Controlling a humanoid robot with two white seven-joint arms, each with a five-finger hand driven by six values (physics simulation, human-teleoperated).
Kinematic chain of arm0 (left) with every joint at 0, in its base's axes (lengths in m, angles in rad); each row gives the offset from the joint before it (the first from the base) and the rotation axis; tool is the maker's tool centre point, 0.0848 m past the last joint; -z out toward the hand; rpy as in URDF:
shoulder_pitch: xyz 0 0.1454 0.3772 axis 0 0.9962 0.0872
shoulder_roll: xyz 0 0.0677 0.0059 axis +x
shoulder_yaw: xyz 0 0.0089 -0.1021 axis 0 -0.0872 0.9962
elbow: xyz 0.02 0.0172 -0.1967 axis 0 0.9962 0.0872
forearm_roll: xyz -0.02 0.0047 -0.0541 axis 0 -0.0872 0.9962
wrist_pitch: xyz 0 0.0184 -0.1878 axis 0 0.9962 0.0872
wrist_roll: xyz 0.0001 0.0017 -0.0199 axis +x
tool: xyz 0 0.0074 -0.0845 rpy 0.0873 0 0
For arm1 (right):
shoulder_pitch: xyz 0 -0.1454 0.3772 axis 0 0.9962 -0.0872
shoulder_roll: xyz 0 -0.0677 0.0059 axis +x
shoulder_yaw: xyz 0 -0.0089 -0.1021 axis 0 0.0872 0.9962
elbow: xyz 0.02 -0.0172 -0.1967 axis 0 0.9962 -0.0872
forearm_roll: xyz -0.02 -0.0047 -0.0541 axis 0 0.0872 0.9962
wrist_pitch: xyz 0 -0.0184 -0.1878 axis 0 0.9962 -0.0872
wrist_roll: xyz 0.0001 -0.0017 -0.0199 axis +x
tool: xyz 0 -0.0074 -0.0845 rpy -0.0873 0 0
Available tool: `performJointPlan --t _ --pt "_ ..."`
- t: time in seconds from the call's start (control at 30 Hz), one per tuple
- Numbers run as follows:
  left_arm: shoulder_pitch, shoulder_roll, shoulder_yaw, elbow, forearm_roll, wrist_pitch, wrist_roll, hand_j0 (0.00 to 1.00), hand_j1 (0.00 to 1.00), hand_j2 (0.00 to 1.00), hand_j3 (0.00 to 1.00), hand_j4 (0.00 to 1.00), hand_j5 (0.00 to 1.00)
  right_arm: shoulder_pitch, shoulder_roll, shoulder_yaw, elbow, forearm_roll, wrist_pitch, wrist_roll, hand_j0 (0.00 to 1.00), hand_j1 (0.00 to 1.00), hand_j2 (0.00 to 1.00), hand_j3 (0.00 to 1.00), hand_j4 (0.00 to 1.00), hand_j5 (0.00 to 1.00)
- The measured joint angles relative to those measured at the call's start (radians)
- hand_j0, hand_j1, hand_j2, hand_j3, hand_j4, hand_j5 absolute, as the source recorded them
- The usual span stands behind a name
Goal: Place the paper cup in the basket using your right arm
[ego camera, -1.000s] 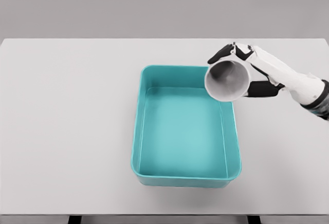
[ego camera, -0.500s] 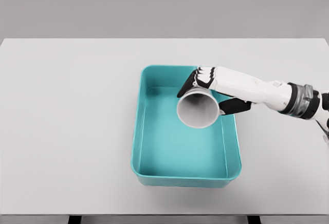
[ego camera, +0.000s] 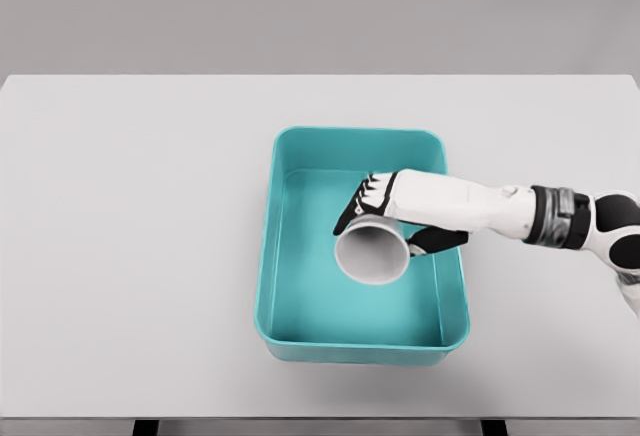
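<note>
Bright, even, shadowless simulator render, slightly soft.

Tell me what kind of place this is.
Probably a simulated test bench, not a real room: a bare grey table against a blank grey wall, with just a teal basket and the right hand holding a paper cup over it.

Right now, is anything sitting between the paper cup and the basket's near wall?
No. In the head view, only bare teal basket floor lies between the paper cup, held by the right hand, and the basket near wall.
</note>
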Motion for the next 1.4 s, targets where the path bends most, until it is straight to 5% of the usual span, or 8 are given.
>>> performJointPlan --t 0.03,0.1,0.63,0.9,1.07,1.4 --pt "0.000 0.000 0.000 0.000 0.000 0.000 0.000 1.00 1.00 1.00 1.00 1.00 1.00 0.000 -0.003 0.002 0.000 0.002 0.001 0.000 0.90 0.90 0.90 0.90 0.90 0.90" --pt "0.000 0.000 0.000 0.000 0.000 0.000 0.000 1.00 1.00 1.00 1.00 1.00 1.00 -0.002 -0.007 0.004 0.000 0.005 0.002 0.000 0.94 0.94 0.94 0.94 0.94 0.94" --pt "0.000 0.000 0.000 0.000 0.000 0.000 0.000 1.00 1.00 1.00 1.00 1.00 1.00 -0.015 -0.014 -0.006 0.000 0.000 0.018 0.000 0.98 0.98 0.98 0.98 0.98 0.98" --pt "0.000 0.000 0.000 0.000 0.000 0.000 0.000 1.00 1.00 1.00 1.00 1.00 1.00 0.090 -0.019 -0.217 0.001 -0.168 0.124 0.000 0.98 0.98 0.98 0.98 0.98 0.98" --pt "0.000 0.000 0.000 0.000 0.000 0.000 0.000 1.00 1.00 1.00 1.00 1.00 1.00 0.163 -0.087 -0.326 0.000 -0.254 0.133 0.000 0.98 0.98 0.98 0.98 0.98 0.98" --pt "0.000 0.000 0.000 0.000 0.000 0.000 0.000 1.00 1.00 1.00 1.00 1.00 1.00 0.195 -0.130 -0.389 0.002 -0.305 0.136 0.000 1.00 1.00 1.00 1.00 1.00 1.00"
